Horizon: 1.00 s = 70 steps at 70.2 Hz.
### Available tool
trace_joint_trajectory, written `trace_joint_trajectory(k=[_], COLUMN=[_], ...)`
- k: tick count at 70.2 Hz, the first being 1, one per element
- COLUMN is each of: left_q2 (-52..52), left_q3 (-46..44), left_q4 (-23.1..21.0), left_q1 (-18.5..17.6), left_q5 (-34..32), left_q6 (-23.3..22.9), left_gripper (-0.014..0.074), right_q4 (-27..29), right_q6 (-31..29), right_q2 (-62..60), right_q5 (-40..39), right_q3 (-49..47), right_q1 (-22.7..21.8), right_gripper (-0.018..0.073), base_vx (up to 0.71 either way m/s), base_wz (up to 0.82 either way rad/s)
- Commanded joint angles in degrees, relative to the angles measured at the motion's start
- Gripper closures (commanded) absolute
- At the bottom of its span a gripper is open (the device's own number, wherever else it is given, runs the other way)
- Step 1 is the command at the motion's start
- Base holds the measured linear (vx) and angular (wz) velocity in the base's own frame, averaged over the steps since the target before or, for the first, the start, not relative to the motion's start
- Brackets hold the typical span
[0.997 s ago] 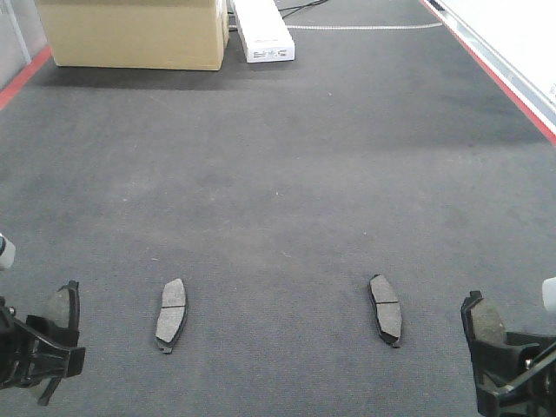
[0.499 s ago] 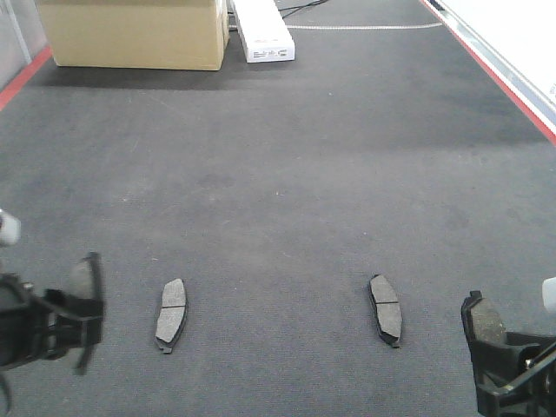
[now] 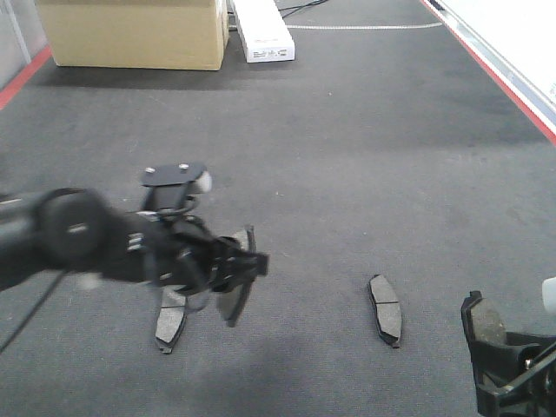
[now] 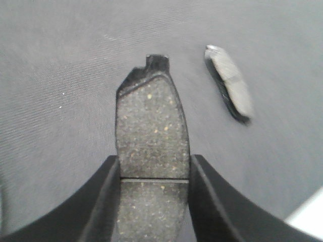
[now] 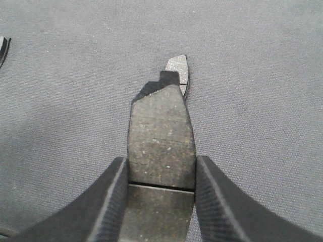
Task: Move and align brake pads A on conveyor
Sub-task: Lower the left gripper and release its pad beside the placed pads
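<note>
The conveyor (image 3: 347,174) is a dark grey felt belt. My left gripper (image 3: 241,276), blurred, hangs over its middle left, shut on a brake pad (image 4: 151,126) gripped across the groove between the jaws (image 4: 154,176). One pad (image 3: 171,320) lies on the belt just below it, partly hidden by the arm. Another pad (image 3: 386,310) lies to the right; the left wrist view shows a lying pad (image 4: 229,88) ahead. My right gripper (image 3: 491,343) at the bottom right is shut on a further pad (image 5: 161,131), with a lying pad (image 5: 179,69) just past its tip.
A cardboard box (image 3: 130,30) and a white box (image 3: 261,30) stand at the belt's far end. Red stripes run along the left edge (image 3: 22,78) and right edge (image 3: 512,87).
My left arm has swung from the bottom left corner up and rightward over the belt, carrying its pad. The right gripper and both lying pads have stayed put.
</note>
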Motion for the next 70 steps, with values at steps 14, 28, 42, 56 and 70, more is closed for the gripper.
trace_joint_trajectory(k=[14, 28, 42, 56, 70], left_q2=[10.71, 14.77, 14.91, 16.58, 17.01], left_q3=[-7.00, -7.52, -7.46, -7.46, -7.46], left_q4=[-1.25, -1.25, -1.18, -1.12, -1.07], left_q1=[-0.10, -0.10, -0.10, -0.10, -0.10], left_q5=[-2.37, -2.30, -4.17, -4.69, -5.74], left_q6=[-5.88, -8.65, -8.65, -9.68, -10.09], left_gripper=[0.0438, 0.0431, 0.0400, 0.0333, 0.0253], right_q4=[-0.39, -0.39, -0.39, -0.39, -0.39], right_q6=[-0.50, -0.50, -0.50, -0.50, -0.50], right_q2=[-0.24, -0.24, -0.24, -0.24, -0.24], right_q5=[-3.97, -3.97, -3.97, -3.97, -3.97], right_q3=[-1.75, -1.75, -1.75, -1.75, -1.75], right_q1=[-0.08, -0.08, -0.08, -0.08, -0.08], right_gripper=[0.0560, 0.0560, 0.0560, 0.0560, 0.0560], base_vx=[0.00, 0.00, 0.00, 0.00, 0.00], base_wz=[0.00, 0.00, 0.00, 0.00, 0.00])
